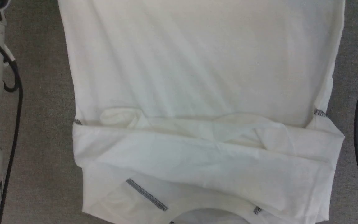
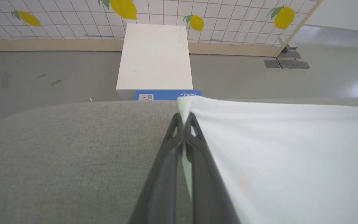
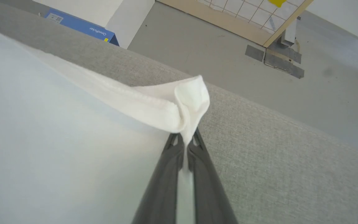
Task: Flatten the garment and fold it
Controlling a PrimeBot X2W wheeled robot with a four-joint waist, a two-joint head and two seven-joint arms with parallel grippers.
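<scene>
Collar end of the shirt (image 1: 197, 62) sits nearest, and both far corners are pinched.

Head view: the shirt lies on the grey top (image 1: 42, 124), sleeves folded across, its long axis running straight away from the robot. Left wrist view: the left gripper (image 2: 184, 118) is clamped tight on a corner, with cloth spreading to the fingers' right and a white box (image 2: 154, 56) beyond. Right wrist view: the right gripper (image 3: 185, 138) is closed on a curled hem corner, cloth to its left. I'd guess the hem should come back toward the collar, both arms level.

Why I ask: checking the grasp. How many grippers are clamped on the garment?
2. The left gripper pinches the garment at its edge; the right gripper pinches a bunched corner.
</scene>
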